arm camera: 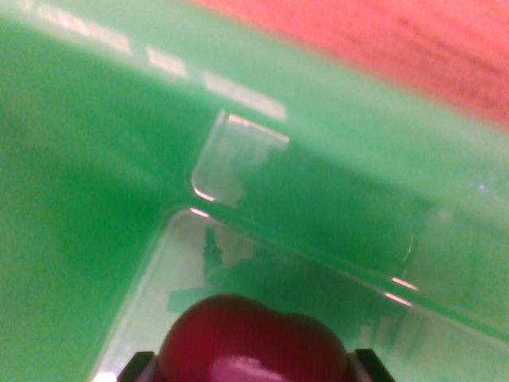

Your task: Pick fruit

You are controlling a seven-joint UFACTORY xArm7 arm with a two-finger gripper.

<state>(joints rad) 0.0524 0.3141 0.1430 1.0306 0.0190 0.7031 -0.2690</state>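
A dark red rounded fruit [250, 341] fills the bottom middle of the wrist view, very close to the camera. Two black fingertips [135, 368] of my gripper [253, 368] show at its left and right sides, pressed against it. The fruit hangs inside a glossy green plastic bin [95, 183], just above its floor near an inner corner. The lower part of the fruit and most of the fingers are cut off by the frame's bottom edge.
The green bin's wall [374, 151] rises across the upper part of the view. Beyond its rim lies an orange-red surface [413, 40] at the top right. Bright reflections streak the bin's wall and floor.
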